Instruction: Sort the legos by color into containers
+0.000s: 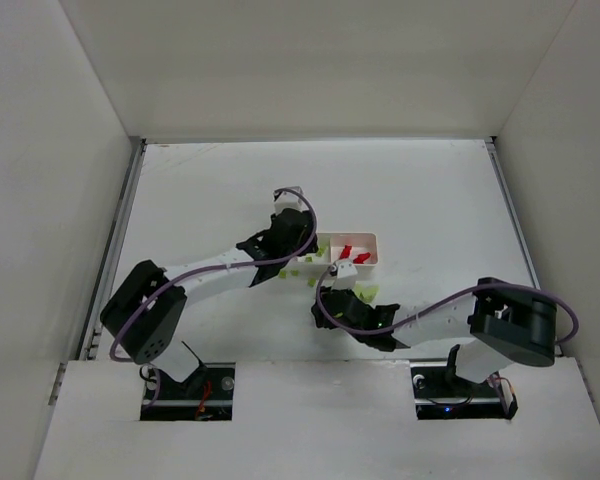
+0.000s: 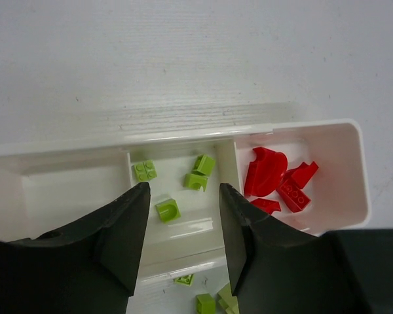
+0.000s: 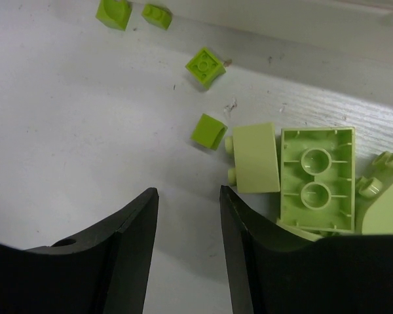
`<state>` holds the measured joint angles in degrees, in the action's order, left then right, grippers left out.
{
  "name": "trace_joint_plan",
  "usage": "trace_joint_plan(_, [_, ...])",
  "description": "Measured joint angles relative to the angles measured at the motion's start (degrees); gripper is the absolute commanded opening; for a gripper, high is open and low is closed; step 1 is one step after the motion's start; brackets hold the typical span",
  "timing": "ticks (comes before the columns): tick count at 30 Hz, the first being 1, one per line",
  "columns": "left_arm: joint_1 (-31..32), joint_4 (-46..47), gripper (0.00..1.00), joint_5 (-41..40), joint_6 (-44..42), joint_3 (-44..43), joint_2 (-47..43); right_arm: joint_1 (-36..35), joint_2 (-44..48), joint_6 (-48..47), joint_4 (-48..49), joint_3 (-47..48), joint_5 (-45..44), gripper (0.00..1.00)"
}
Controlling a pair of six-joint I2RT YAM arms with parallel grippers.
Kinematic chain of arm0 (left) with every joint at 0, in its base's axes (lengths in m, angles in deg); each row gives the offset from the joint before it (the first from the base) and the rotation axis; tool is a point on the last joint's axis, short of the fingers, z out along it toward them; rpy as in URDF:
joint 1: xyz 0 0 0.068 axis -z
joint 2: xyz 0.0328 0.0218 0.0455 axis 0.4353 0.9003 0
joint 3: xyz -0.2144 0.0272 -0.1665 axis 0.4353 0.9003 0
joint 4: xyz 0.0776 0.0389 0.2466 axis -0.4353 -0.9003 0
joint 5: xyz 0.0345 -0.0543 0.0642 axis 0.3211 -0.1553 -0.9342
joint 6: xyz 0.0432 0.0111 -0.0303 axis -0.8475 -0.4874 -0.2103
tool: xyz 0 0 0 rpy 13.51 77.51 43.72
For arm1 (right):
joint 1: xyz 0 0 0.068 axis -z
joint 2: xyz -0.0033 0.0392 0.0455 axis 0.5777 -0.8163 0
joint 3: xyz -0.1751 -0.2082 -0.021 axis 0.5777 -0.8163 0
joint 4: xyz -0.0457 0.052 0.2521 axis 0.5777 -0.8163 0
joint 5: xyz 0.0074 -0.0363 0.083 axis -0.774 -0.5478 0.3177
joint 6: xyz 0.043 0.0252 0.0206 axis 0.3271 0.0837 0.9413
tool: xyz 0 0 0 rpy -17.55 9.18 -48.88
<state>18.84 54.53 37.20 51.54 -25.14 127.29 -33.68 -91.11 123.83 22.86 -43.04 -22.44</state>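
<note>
The white tray (image 2: 183,134) has three compartments. The left one holds nothing, the middle holds four lime green legos (image 2: 167,209), and the right holds several red legos (image 2: 275,180). My left gripper (image 2: 183,196) is open and empty, hovering over the middle compartment. My right gripper (image 3: 188,193) is open and empty over the bare table, just left of a heap of green legos (image 3: 318,178). A small green lego (image 3: 209,131) lies just ahead of its fingers. In the top view the left gripper (image 1: 313,250) is at the tray (image 1: 373,238) and the right gripper (image 1: 332,283) is just in front of it.
More small green legos (image 3: 205,67) lie scattered on the table between the heap and the tray's near wall. Some of them show below the tray in the left wrist view (image 2: 206,302). White walls enclose the table on the left, right and back.
</note>
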Motion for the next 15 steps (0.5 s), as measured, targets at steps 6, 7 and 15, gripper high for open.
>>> trace_joint_plan(6, [-1.7,0.2,0.41,-0.3,0.2,4.3,-9.2,1.6,-2.2,-0.9,1.4,1.4,-0.2,0.49])
trace_joint_plan(7, [-1.7,0.4,0.41,-0.5,0.4,5.6,-11.5,2.0,-2.6,-0.9,1.7,1.7,-0.3,0.49])
trace_joint_plan(15, [-1.6,-4.3,0.34,-3.7,2.3,17.3,-26.3,3.3,-6.4,-1.7,2.9,4.6,-2.7,0.41])
